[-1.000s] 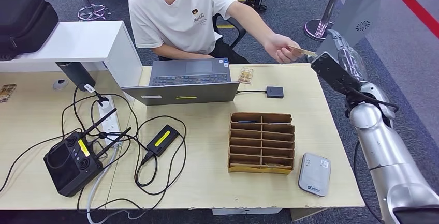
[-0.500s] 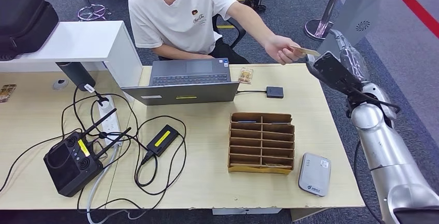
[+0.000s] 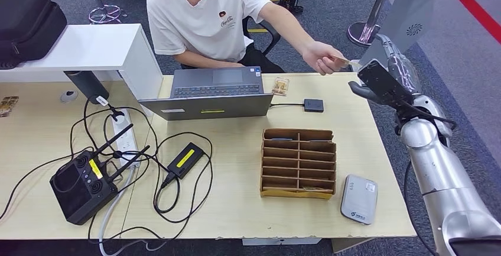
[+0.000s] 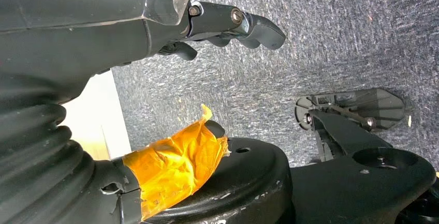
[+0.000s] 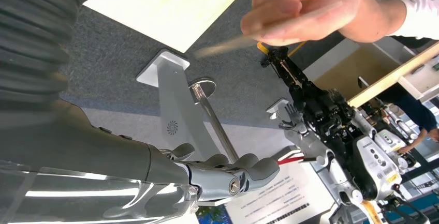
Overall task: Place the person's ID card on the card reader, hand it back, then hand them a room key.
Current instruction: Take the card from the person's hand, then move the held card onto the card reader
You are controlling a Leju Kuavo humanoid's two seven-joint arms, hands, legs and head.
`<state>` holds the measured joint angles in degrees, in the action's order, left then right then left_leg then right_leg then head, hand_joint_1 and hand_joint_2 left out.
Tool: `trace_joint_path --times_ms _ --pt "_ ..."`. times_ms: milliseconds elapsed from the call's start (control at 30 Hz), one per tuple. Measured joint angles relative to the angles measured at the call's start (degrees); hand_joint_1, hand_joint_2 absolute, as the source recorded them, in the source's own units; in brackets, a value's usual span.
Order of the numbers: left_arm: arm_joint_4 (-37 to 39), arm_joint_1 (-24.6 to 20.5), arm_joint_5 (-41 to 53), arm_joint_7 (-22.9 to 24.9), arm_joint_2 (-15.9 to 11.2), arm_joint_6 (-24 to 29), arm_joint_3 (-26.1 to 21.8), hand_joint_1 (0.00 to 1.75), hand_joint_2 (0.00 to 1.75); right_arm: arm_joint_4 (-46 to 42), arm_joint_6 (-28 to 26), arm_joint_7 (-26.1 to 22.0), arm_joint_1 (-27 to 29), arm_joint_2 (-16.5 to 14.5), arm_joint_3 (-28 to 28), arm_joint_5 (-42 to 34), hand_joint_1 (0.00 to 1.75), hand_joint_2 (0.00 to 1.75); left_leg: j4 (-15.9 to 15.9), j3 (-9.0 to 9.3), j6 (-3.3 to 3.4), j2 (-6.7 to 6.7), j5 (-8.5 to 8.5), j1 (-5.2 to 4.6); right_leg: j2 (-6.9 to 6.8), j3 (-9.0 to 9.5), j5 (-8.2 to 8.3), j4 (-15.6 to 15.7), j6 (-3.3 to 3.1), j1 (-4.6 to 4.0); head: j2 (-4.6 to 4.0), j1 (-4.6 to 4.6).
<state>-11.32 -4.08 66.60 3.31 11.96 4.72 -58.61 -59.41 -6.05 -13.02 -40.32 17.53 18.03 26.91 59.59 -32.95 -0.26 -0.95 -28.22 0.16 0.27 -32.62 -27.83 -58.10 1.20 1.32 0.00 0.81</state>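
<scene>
**Right hand raised beside the offered card**

Right hand (image 3: 378, 81) is lifted off the desk's far right corner, fingers (image 5: 243, 169) apart and holding nothing, just short of the ID card (image 3: 341, 61). That card is pinched in the person's hand (image 3: 322, 58), stretched out above the same corner. Left hand (image 4: 228, 25) hangs over grey carpet, fingers open, nothing in them.

On the desk (image 3: 236, 208), largest first: an open laptop (image 3: 212, 93) at the far edge, a black controller (image 3: 83, 185) near the front left, a cardboard slot tray (image 3: 299, 162) right of centre, and the grey card reader (image 3: 358, 198) at the front right corner.
</scene>
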Motion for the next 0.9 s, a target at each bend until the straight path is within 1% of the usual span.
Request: trace_joint_path --times_ms 200,233,333,367,900 --pt "0.0 0.0 0.1 0.0 0.0 0.0 0.0 0.00 1.75 0.0 -0.3 -0.2 0.2 0.0 0.0 1.0 0.00 1.75 0.0 0.00 0.00 0.00 0.00 0.00 0.00 0.00 0.00 0.0 0.00 0.00 0.00 0.00" --pt "0.0 0.0 0.1 0.0 0.0 0.0 0.0 0.00 1.75 0.0 -0.6 -0.2 0.2 0.0 0.0 1.1 0.12 1.75 0.0 0.00 0.00 0.00 0.00 0.00 0.00 0.00 0.00 0.0 0.00 0.00 0.00 0.00" --pt "0.0 0.0 0.1 0.1 0.0 0.0 0.0 0.00 1.75 0.0 -1.2 -0.3 0.5 -0.1 0.0 1.6 1.43 1.75 0.0 0.00 0.00 0.00 0.00 0.00 0.00 0.00 0.00 0.0 0.00 0.00 0.00 0.00" --pt "0.0 0.0 0.1 0.1 0.0 0.0 0.0 0.00 1.75 0.0 -1.3 -0.3 0.5 -0.1 0.0 1.7 1.75 1.75 0.0 0.00 0.00 0.00 0.00 0.00 0.00 0.00 0.00 0.0 0.00 0.00 0.00 0.00" --pt "0.0 0.0 0.2 0.3 0.1 0.0 0.0 0.00 1.75 0.0 -1.6 -0.5 1.1 -0.4 0.0 1.9 1.75 1.75 0.0 0.00 0.00 0.00 0.00 0.00 -0.01 0.00 0.00 0.0 0.00 0.00 0.00 0.01"
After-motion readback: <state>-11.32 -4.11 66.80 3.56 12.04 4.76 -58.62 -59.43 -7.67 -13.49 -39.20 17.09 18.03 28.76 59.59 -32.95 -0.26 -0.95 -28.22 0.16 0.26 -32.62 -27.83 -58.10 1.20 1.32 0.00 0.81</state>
